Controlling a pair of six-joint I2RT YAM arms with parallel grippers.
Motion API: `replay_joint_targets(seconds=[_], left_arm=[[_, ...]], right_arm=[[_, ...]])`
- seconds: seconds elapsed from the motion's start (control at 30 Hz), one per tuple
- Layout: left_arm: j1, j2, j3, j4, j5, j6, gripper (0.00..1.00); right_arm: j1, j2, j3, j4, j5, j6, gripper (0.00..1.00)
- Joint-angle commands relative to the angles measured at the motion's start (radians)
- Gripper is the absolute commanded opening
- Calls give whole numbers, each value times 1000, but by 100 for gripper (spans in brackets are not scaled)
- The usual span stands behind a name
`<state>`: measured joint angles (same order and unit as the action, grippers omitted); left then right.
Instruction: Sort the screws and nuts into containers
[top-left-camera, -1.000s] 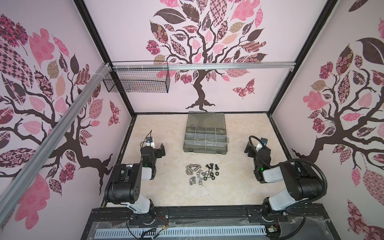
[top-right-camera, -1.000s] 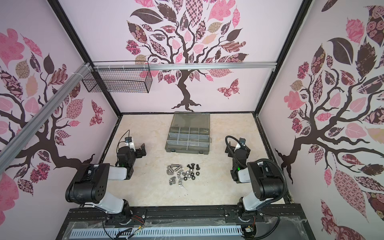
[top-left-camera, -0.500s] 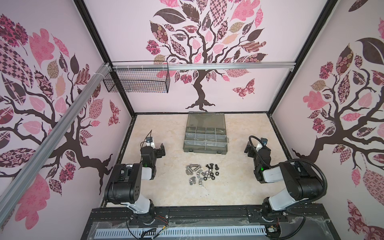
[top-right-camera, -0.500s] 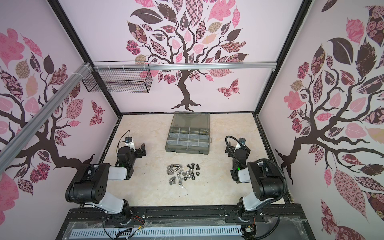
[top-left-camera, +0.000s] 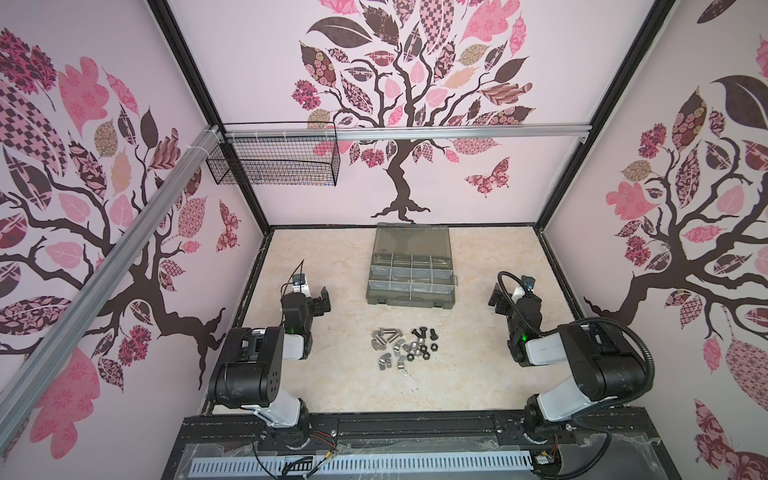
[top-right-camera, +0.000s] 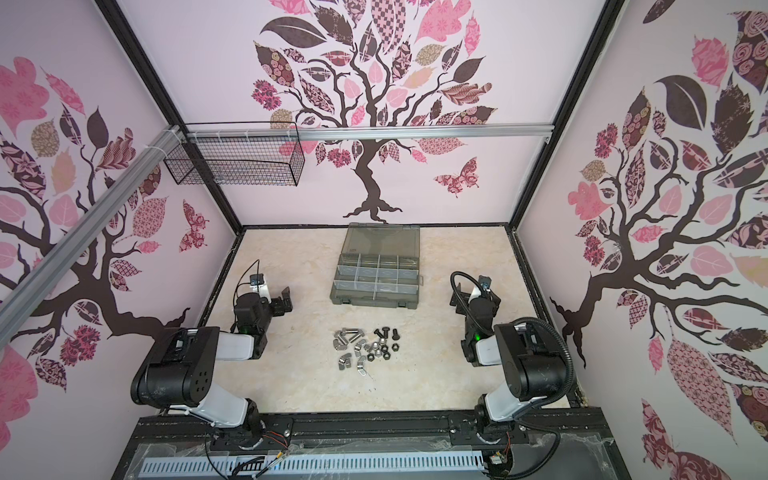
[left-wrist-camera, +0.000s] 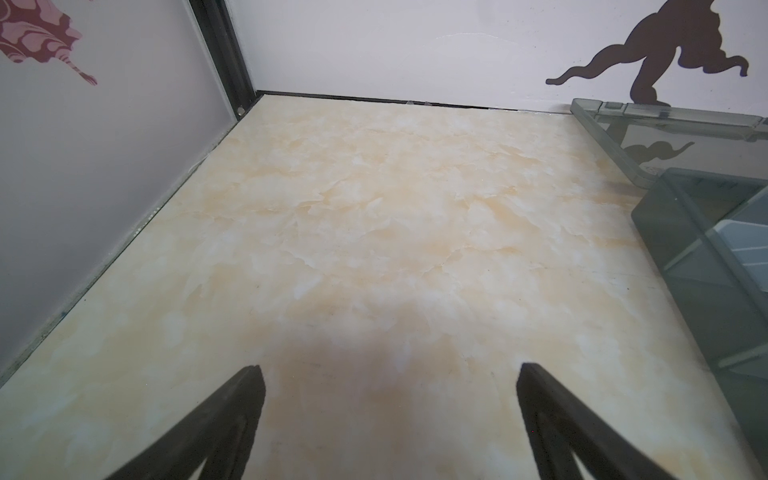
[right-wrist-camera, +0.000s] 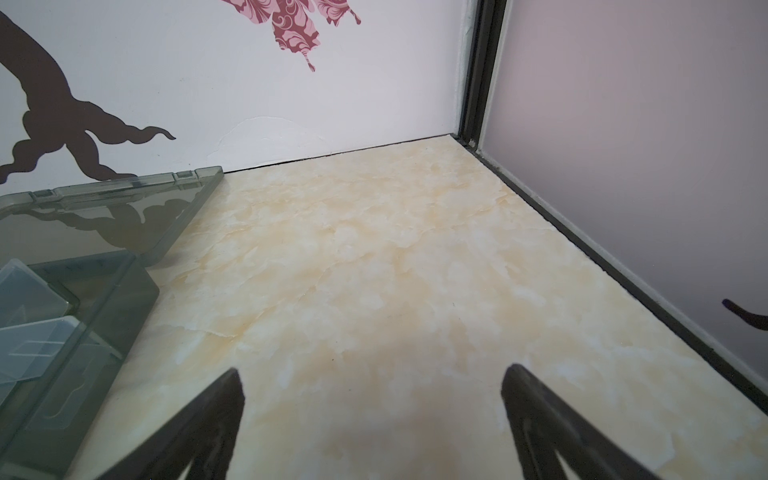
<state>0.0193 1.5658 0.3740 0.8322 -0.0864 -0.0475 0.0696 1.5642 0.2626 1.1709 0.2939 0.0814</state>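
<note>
The screws and nuts lie in one loose pile on the beige table in both top views, silver and black mixed, the pile sitting midway between the arms. Behind it stands the open organizer case with its containers in rows and the smoky lid laid back. My left gripper rests low at the left, open and empty, its fingertips wide apart over bare table. My right gripper mirrors it at the right, open and empty. Each wrist view catches only a corner of the case.
A black wire mesh basket hangs from the aluminium rail high at the back left. Walls close the table on three sides, and a black mounting rail runs along the front edge.
</note>
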Motion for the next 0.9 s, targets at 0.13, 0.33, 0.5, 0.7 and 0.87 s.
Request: replay_joint_targets(seconds=[0.13, 0.33, 0.5, 0.7, 0.87], left_arm=[[0, -85, 91, -169, -7, 5, 98], [-28, -313, 366, -798, -13, -118, 98], [-161, -434, 472, -1134, 50, -119, 98], [-295, -580, 418, -1343, 48, -193, 95], [-409, -677, 367, -1478, -19, -260, 89]], right_arm=[[9, -46, -22, 42, 24, -11, 100], [69, -333, 273, -771, 8, 99, 100], [190, -445, 381, -1042, -100, 185, 99], [362, -512, 401, -1298, -140, 269, 99], [456, -581, 353, -1420, -173, 304, 99]])
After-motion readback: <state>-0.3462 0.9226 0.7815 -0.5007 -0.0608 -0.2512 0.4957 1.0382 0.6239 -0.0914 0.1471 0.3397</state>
